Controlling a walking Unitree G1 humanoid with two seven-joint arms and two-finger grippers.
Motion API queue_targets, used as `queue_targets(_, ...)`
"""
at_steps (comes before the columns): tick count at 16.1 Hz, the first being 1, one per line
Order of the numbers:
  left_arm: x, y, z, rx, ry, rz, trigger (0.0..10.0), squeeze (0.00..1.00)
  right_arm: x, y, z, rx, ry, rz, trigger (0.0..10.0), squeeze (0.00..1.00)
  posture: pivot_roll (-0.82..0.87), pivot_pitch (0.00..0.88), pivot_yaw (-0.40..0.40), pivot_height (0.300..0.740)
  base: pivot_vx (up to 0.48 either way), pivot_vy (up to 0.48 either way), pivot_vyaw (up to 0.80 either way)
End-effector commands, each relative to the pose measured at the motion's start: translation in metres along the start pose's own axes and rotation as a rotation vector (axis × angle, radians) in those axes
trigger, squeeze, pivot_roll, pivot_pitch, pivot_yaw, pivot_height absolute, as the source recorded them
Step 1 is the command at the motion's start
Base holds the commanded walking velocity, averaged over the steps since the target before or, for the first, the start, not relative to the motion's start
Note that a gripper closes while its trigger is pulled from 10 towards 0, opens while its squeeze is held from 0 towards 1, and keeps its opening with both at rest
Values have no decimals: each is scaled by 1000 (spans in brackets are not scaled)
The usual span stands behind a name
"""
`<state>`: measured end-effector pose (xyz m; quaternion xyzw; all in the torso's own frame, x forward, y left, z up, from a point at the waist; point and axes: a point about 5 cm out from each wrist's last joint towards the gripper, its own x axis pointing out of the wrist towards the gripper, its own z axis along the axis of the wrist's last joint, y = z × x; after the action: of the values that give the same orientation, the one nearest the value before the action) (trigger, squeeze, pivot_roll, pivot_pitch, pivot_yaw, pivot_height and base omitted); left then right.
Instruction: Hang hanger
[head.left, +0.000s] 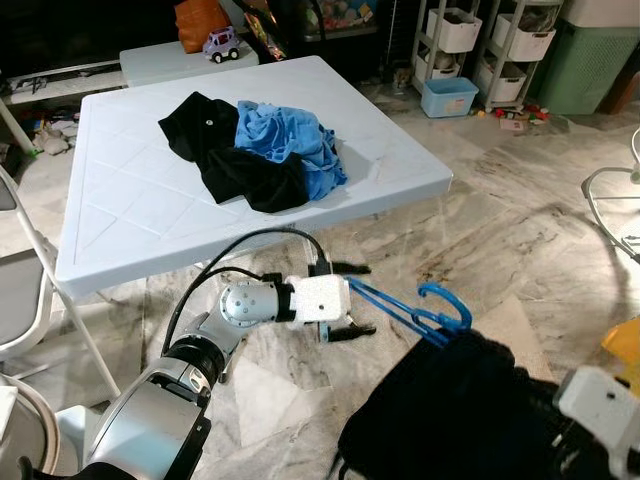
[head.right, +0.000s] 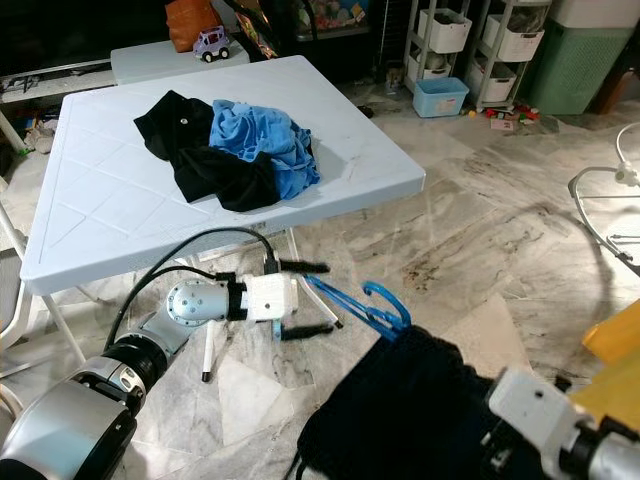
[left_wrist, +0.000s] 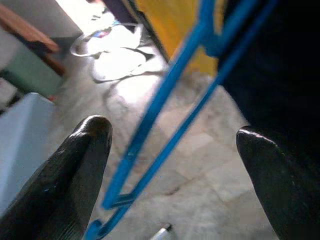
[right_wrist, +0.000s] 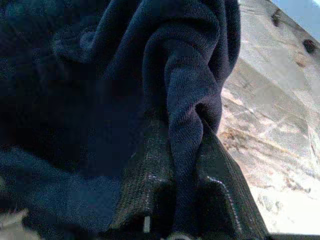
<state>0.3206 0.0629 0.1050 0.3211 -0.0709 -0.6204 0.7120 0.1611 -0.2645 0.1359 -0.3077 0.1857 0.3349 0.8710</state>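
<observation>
The left arm is reaching out low over the marble floor (head.left: 480, 220), elbow bent, forearm running level in front of the white counter (head.left: 130, 200). Its left gripper (head.left: 350, 300) is standing wide open, one finger above and one below the near end of the blue hanger (head.left: 415, 312). The left wrist view is showing what the head views cannot: the hanger's two thin bars are passing through the gap between the fingers (left_wrist: 75, 170), touching neither, with the dark garment (left_wrist: 285, 75) crowding one side.

The hanger is hovering above the floor, its hook (head.right: 385, 298) curling up just at the top edge of the navy garment (head.right: 400, 410), which is draping down from it toward the robot.

The right wrist view is giving the close detail of the other side: the right gripper (right_wrist: 175, 200) is pinching closed on a thick fold of the knit navy garment (right_wrist: 190, 100). In the head views that arm is coming in from the lower right, its white wrist (head.left: 600, 400) sitting beside the cloth.

On the counter, a heap of black and blue clothes (head.left: 260, 150) is lying well apart from the hanger.
</observation>
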Motion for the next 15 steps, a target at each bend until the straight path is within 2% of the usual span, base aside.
queue_targets(1, 2, -6, -2, 14, 10, -50, 10000, 1000, -3, -7, 7, -33, -31, 11, 10000, 0, -65, 28, 5, 740, 0, 0, 0)
queue_targets(4, 8, 0, 3, 53, 23, -19, 10000, 1000, -1, -1, 21, -59, -64, 150, 10000, 0, -64, 24, 5, 740, 0, 0, 0)
queue_targets(5, 9, 3, 5, 62, 30, -21, 10000, 1000, -4, -3, 26, -129, -70, 145, 10000, 0, -64, 23, 6, 740, 0, 0, 0)
queue_targets(6, 9, 3, 4, 65, 39, -39, 10000, 1000, -4, -3, 28, -125, -82, 172, 10000, 0, -66, 22, 10, 740, 0, 0, 0)
queue_targets(7, 10, 6, 6, 81, 46, -34, 10000, 0, -7, -3, 28, -108, -70, 195, 10000, 0, -70, 21, 14, 740, 0, 0, 0)
queue_targets(9, 12, 4, 6, 46, 55, -96, 9961, 0, -10, -8, 29, -110, -69, 179, 10000, 0, -74, 21, 20, 740, 0, 0, 0)
queue_targets(10, 12, 1, 6, 2, 38, -167, 0, 0, -10, -7, 30, -106, -71, 181, 10000, 0, -75, 20, 21, 740, 0, 0, 0)
queue_targets(12, 12, -5, 2, 0, 77, -257, 0, 0, -10, -8, 31, -104, -79, 170, 10000, 0, -75, 18, 21, 740, 0, 0, 0)
queue_targets(15, 14, 5, 6, 14, 100, -232, 0, 0, -10, -9, 32, -100, -87, 159, 10000, 0, -72, 17, 20, 740, 0, 0, 0)
